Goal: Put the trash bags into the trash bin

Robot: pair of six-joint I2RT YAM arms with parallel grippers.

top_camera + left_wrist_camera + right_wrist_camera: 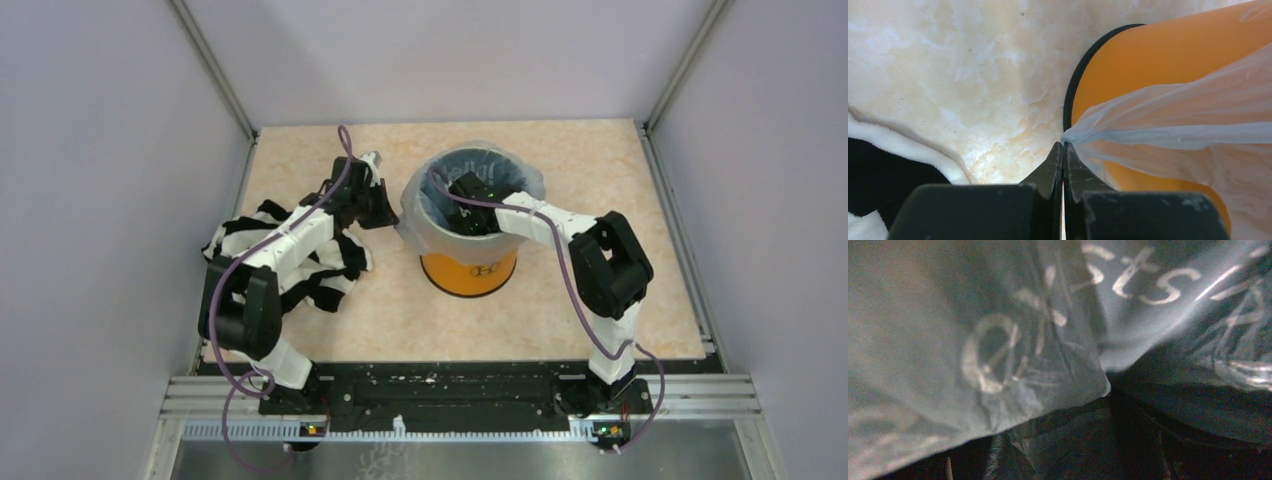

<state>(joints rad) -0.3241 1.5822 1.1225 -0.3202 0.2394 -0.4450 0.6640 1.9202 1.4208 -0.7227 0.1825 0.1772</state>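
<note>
— top external view: where is the trash bag (418, 222)?

— it's draped over the mouth of the trash bin (470, 272). it lines the inside and spills down the outside like a pale skirt. only the lower orange band with the dark logo shows below it. the bin stands upright near the middle of the table (600, 180).

— and the left tool (378, 198)?

— just left of the bin, at the bag's outer edge. in the left wrist view its two dark fingers (1048, 172) are pressed together with no gap. the bag's film gathers to a point right at their tips, so the tool is clamped on a pinch of the bag. from there the film fans out to the right, across the bin's orange wall.

— what lies under that arm?

— a black-and-white striped cloth (330, 265), heaped on the left of the table. it's on the near side of the tool and apart from the bin. a corner of it shows at the lower left of the left wrist view.

— and the right tool (472, 215)?

— it reaches down into the bin's mouth from the right, inside the bag. the right wrist view is dark and blurred. crinkled translucent film with white printed letters fills it, very close to the lens. i can't make out the fingers there, so i can't tell whether that tool is apart or together.
</note>
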